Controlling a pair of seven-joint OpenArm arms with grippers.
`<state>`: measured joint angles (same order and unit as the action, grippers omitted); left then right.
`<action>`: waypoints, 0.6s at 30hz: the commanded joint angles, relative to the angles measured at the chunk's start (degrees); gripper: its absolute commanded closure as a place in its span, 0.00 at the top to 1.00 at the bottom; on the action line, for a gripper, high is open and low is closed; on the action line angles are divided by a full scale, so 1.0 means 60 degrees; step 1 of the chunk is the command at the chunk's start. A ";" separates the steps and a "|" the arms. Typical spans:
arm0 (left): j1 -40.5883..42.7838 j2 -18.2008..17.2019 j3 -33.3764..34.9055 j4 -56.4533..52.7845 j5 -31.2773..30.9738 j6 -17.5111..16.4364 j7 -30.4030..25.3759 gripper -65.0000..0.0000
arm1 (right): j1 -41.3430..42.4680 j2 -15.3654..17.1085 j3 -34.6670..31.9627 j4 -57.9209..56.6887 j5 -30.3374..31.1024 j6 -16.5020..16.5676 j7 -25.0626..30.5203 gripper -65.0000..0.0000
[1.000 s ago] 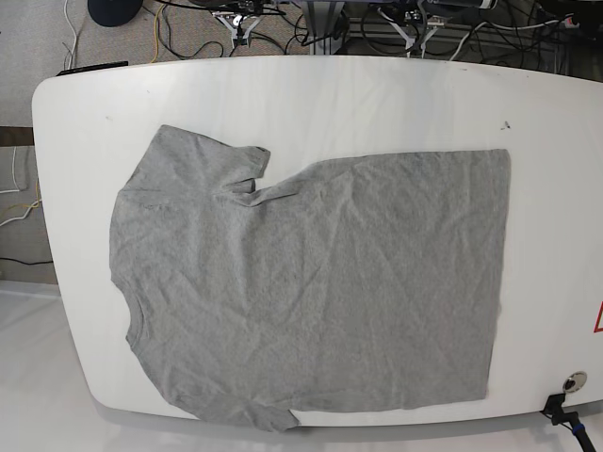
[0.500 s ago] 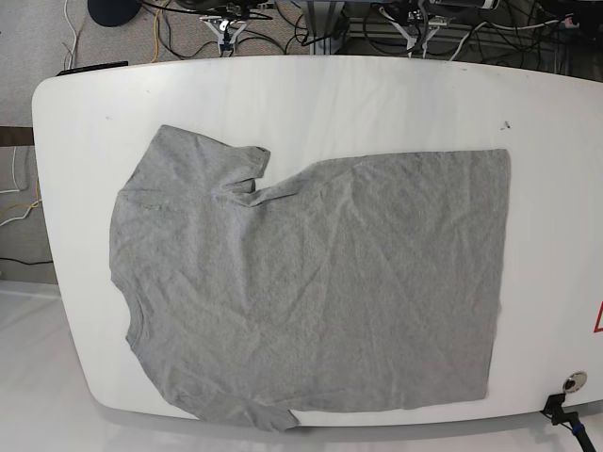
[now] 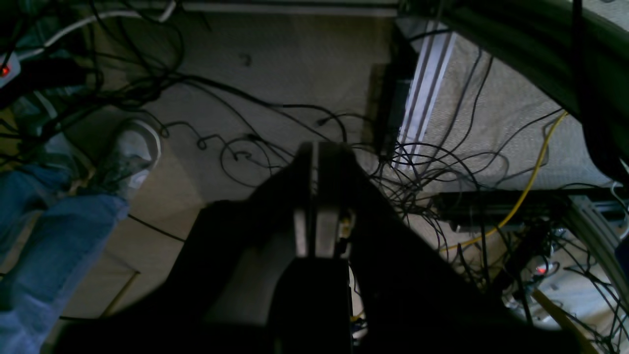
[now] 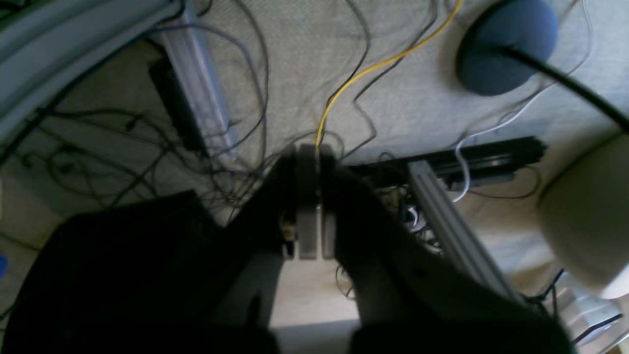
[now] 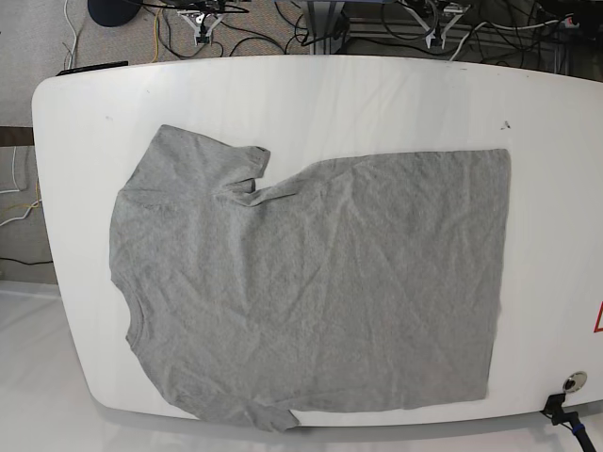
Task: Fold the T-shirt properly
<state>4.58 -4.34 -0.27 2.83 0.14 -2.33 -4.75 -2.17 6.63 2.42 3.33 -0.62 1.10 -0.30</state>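
Observation:
A grey T-shirt (image 5: 311, 282) lies spread flat on the white table (image 5: 377, 94), collar to the left and hem to the right. Its far sleeve (image 5: 247, 162) is bunched inward, and its near sleeve (image 5: 273, 416) reaches the table's front edge. Both arms are beyond the table's far edge, away from the shirt. In the left wrist view my left gripper (image 3: 314, 147) is shut with nothing in it, hanging over floor and cables. My right gripper (image 4: 308, 147) is likewise shut and empty above the floor. Their tips barely show at the top of the base view.
Tangled cables (image 3: 417, 172) and a yellow cord (image 4: 373, 64) cover the floor behind the table. A person's jeans leg and shoe (image 3: 128, 152) are at the left of the left wrist view. A round blue base (image 4: 506, 44) and metal frame rails (image 4: 452, 231) sit under the right arm.
The two gripper tips at the top edge of the base view have drifted apart, one leftward and one rightward. The shirt has not moved.

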 commanded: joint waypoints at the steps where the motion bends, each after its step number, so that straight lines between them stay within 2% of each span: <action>1: 0.0329 -0.0081 -0.0023 0.0260 0.0013 0.0054 0.0102 0.00 | -0.0210 0.0160 0.0019 0.0239 0.0568 0.0404 -0.0005 0.00; 5: 0.0791 -0.0161 -0.0014 0.0775 -0.0048 -0.0026 0.0150 0.00 | -0.0587 0.0231 0.0027 0.0553 0.0685 0.1012 -0.0111 0.00; 6: 0.0744 -0.0160 0.0009 0.0745 -0.0030 -0.0071 -0.0077 0.00 | -0.0521 0.0196 -0.0053 0.0754 0.0654 0.0825 0.0232 0.00; 12: 0.0914 -0.0218 0.0044 0.0674 -0.0057 -0.0142 0.0050 0.00 | -0.0832 0.0191 -0.0009 0.1062 0.0629 0.0852 0.0277 0.00; 18: 0.1731 -0.0330 0.0038 0.0881 -0.0123 -0.0210 0.0035 0.00 | -0.1860 0.0352 -0.0032 0.1818 0.0704 0.0887 0.0507 0.00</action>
<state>13.56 -5.65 -0.10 7.60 -0.08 -3.49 -4.51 -11.64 7.70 2.28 12.49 3.22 6.26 2.02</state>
